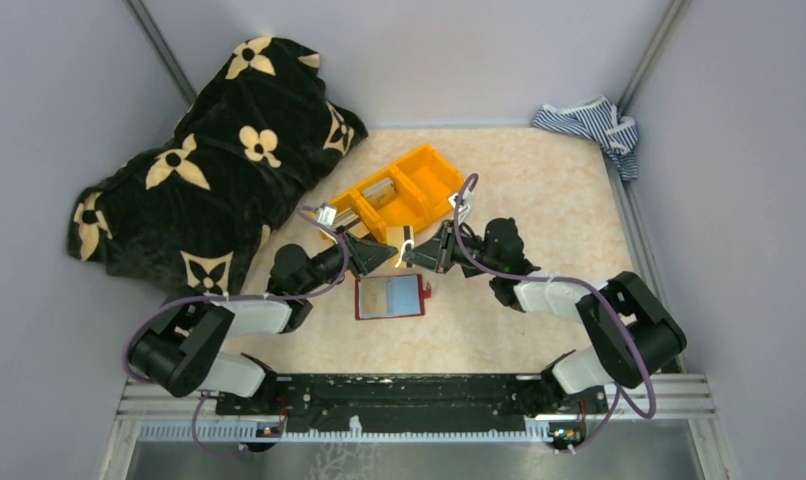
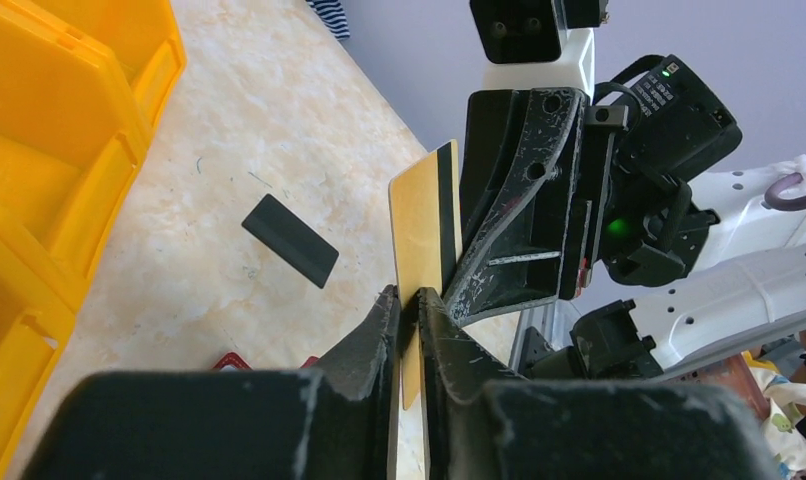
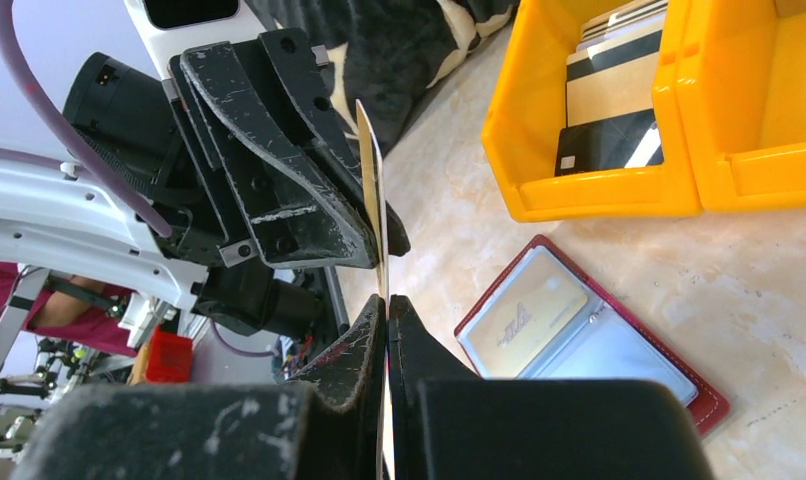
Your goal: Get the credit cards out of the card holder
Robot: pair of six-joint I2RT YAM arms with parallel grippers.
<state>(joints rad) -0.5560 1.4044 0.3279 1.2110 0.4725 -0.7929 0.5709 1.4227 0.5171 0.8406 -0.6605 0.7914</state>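
The card holder [image 1: 389,296] lies open on the table, dark red with pale blue pockets. In the right wrist view [image 3: 714,405] one beige card [image 3: 524,320] sits in its left pocket. My left gripper [image 1: 387,250] and right gripper [image 1: 421,250] meet tip to tip high above the table, near the holder's far edge. Both are shut on the same beige credit card with a black stripe [image 2: 424,220], held upright. It shows edge-on in the right wrist view [image 3: 372,170]. A dark card [image 2: 291,240] lies flat on the table beside the orange bin.
An orange three-compartment bin [image 1: 434,165] stands just beyond the grippers; two compartments hold cards [image 3: 609,95]. A black patterned cloth [image 1: 219,150] is heaped at the far left. A striped cloth [image 1: 594,125] lies in the far right corner.
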